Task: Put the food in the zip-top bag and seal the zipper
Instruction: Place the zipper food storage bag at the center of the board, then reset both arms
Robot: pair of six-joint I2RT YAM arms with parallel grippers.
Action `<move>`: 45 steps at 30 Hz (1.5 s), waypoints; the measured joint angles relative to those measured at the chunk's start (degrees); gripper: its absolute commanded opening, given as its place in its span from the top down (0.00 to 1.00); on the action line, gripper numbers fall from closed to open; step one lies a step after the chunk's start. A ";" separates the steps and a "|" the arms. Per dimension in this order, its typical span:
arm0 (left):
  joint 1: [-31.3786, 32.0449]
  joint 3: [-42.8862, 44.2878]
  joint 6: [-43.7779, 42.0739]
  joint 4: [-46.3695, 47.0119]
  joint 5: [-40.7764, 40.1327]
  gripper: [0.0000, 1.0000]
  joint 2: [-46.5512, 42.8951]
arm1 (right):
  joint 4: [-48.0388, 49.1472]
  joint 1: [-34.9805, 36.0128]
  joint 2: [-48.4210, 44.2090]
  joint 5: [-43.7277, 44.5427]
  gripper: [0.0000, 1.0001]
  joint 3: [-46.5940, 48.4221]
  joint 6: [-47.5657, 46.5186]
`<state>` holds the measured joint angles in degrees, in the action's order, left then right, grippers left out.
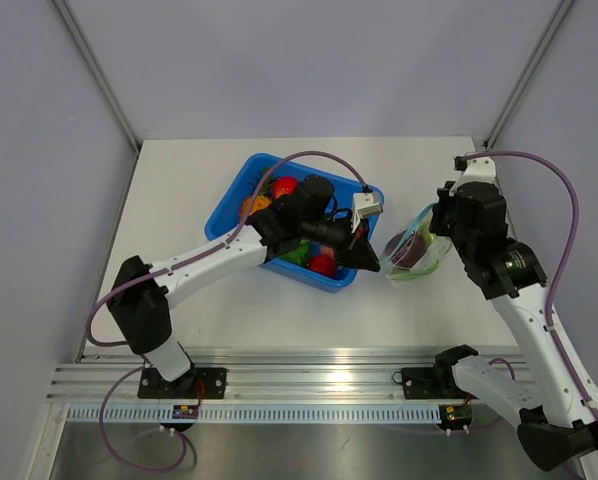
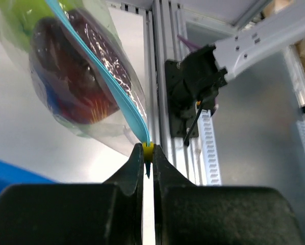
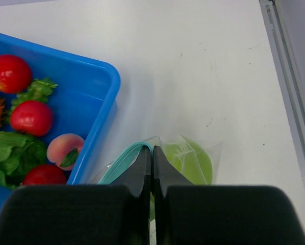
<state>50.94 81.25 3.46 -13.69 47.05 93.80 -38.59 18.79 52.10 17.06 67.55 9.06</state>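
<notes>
The zip-top bag (image 1: pixel 416 250) hangs between my two grippers, just right of the tray. Inside it show a dark purple-red fruit (image 2: pixel 76 76) and a long green vegetable (image 3: pixel 196 161). My left gripper (image 2: pixel 148 153) is shut on the near end of the teal zipper (image 2: pixel 109 76), with a small yellow slider pinched between its tips. At the bag's far corner my right gripper (image 3: pixel 152 152) is shut where the zipper (image 3: pixel 123 161) curves round. In the top view the left gripper (image 1: pixel 372 263) and right gripper (image 1: pixel 441 222) flank the bag.
A blue tray (image 1: pixel 231 200) sits mid-table under the left arm, holding red tomatoes (image 3: pixel 31 117), a peach (image 3: pixel 65 150) and lettuce (image 3: pixel 12 153). The aluminium rail (image 1: pixel 309 375) runs along the near edge. The right arm's base (image 2: pixel 193 87) stands at the near rail.
</notes>
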 measured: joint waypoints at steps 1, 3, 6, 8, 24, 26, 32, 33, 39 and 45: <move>0.37 -0.70 1.73 1.95 -0.66 1.00 0.46 | 0.59 0.00 0.70 0.70 0.97 -0.63 -0.02; 0.42 -1.75 4.33 4.57 -2.14 0.76 0.90 | 1.79 -0.13 2.47 2.36 0.80 -1.81 0.02; 0.17 -1.68 7.43 7.08 -5.35 0.23 2.45 | 4.20 -0.87 6.56 3.58 0.20 -2.54 0.48; 0.00 -0.70 9.22 6.86 -6.91 0.12 4.15 | 5.20 -1.38 10.08 3.85 0.06 -2.43 0.61; -6.32 -4.24 6.80 1.95 -25.59 0.01 -14.36 | -4.55 -1.95 10.19 6.69 0.01 3.58 10.21; -6.93 -5.62 5.60 1.79 -29.24 0.01 -18.95 | -6.47 -1.97 7.85 7.65 0.01 3.39 12.31; -7.08 -10.95 3.67 0.46 -38.99 0.01 -26.45 | -12.15 -1.99 0.00 9.88 0.01 2.27 17.27; -7.28 -11.82 3.69 0.24 -40.06 0.01 -26.86 | -12.98 -1.99 -0.66 10.38 0.01 2.27 17.79; -9.01 -16.50 4.92 -3.13 -45.86 0.01 -28.33 | -16.98 -2.03 -2.54 12.63 0.01 1.44 19.82; -9.22 -18.82 6.36 -4.26 -48.98 0.01 -32.13 | -17.79 -2.03 -3.06 13.38 0.00 -0.72 20.59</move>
<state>41.71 62.43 9.82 -17.96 -1.93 61.67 -56.38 16.75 49.04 30.44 66.83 29.65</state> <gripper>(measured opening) 0.988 0.993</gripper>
